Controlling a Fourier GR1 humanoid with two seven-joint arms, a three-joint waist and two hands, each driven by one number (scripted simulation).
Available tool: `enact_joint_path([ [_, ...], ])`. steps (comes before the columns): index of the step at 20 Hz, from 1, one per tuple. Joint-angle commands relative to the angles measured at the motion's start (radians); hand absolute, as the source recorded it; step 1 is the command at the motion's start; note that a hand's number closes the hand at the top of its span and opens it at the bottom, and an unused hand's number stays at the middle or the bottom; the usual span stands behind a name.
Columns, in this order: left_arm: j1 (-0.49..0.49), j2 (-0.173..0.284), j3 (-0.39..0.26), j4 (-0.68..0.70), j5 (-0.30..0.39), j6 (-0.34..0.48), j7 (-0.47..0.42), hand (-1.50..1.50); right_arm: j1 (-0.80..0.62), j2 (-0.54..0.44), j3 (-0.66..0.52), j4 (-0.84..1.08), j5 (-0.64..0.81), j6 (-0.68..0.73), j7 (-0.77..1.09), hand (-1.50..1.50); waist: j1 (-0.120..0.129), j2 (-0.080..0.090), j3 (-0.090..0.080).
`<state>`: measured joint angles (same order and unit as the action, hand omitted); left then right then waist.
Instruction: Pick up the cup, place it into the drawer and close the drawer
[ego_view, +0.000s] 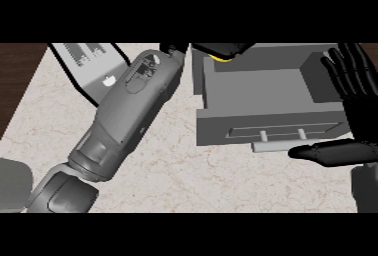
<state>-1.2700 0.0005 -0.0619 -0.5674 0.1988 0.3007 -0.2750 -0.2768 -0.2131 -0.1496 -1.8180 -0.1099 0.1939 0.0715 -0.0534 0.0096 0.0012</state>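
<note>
At nine o'clock a laptop (92, 67) lies on the marble counter (184, 170). The left forearm crosses from seven o'clock toward twelve, and the left robot hand (214, 48) sits at the top edge above the drawer's back wall, fingers curled round the yellow cup (220, 58), of which only a sliver shows. The grey drawer (266, 85) stands open at one o'clock, its handle (284, 146) facing down. At three o'clock the right robot hand (351, 100) rests open, fingers up, thumb just beside the handle.

Counter (184, 175) pale veined marble, matt; drawer (266, 90) smooth matt grey; handle (277, 146) pale metal.
</note>
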Motion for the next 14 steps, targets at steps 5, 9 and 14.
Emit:
enact_joint_path([
  [5, -0.072, 0.0, -0.14, 0.224, 0.076, 0.042, 0.033, 1.5, -0.056, 0.019, 0.027, 0.014, -0.004, -0.007, 0.021, -1.5, -0.061, 0.018, 0.001],
  [9, -0.089, 0.0, -0.218, 0.267, 0.084, -0.012, 0.097, 1.5, -0.076, -0.014, 0.023, 0.036, -0.031, 0.05, -0.004, -1.5, -0.097, 0.025, 0.002],
  [14, -0.015, 0.0, -0.29, 0.273, 0.104, -0.057, 0.053, 1.5, -0.085, 0.019, 0.04, 0.057, -0.013, 0.026, -0.022, -1.5, -0.113, 0.032, 0.001],
])
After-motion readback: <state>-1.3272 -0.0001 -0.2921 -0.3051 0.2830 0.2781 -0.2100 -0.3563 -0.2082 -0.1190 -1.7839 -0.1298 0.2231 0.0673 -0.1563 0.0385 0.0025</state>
